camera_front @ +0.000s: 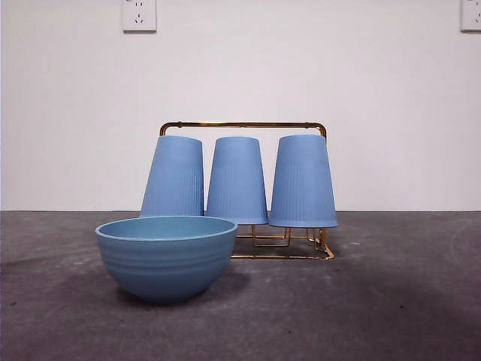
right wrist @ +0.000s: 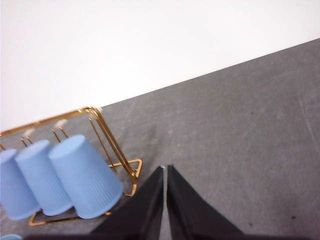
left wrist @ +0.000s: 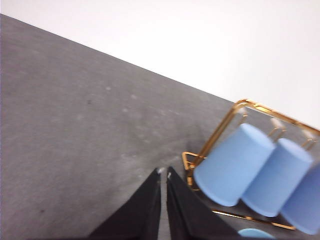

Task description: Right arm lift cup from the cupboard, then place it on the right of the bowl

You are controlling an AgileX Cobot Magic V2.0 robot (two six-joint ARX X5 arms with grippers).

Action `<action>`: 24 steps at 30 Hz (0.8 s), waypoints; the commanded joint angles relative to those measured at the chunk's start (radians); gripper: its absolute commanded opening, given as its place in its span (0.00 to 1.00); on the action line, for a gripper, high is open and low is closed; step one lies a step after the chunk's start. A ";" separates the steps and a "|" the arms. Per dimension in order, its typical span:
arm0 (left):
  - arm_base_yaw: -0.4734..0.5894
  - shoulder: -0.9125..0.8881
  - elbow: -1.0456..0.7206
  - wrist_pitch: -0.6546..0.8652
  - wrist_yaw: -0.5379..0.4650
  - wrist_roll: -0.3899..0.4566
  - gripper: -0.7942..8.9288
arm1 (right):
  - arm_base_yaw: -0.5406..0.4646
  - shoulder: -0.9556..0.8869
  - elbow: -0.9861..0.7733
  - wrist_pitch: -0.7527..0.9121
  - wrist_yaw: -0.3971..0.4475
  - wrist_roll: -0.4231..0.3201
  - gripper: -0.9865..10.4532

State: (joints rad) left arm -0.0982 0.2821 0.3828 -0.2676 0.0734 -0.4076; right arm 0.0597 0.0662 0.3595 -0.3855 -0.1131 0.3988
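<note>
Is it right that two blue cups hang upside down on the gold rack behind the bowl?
Not quite: three cups hang upside down on the gold rack, not two. The front view shows all three in a row behind the bowl.

surface (camera_front: pixel 391 301): lying dark grey, scuffed | wall (camera_front: pixel 75 113): standing plain white | sockets (camera_front: pixel 139 15): sitting high on wall
</note>
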 commanded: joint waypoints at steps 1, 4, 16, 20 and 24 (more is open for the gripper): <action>-0.002 0.109 0.137 -0.038 0.044 0.022 0.10 | 0.003 0.051 0.102 -0.033 -0.043 -0.007 0.10; -0.003 0.208 0.247 -0.089 0.111 0.058 0.10 | 0.003 0.116 0.193 -0.065 -0.122 -0.025 0.10; -0.146 0.391 0.443 -0.175 0.343 0.142 0.10 | 0.004 0.431 0.475 -0.248 -0.563 -0.259 0.10; -0.188 0.417 0.443 -0.193 0.448 0.225 0.10 | 0.016 0.499 0.499 -0.274 -0.608 -0.351 0.10; -0.196 0.440 0.443 -0.227 0.496 0.306 0.10 | 0.041 0.529 0.499 -0.274 -0.623 -0.389 0.10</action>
State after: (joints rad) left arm -0.2909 0.7147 0.8051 -0.5034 0.5575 -0.1684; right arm 0.0952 0.5941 0.8463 -0.6682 -0.7307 0.0544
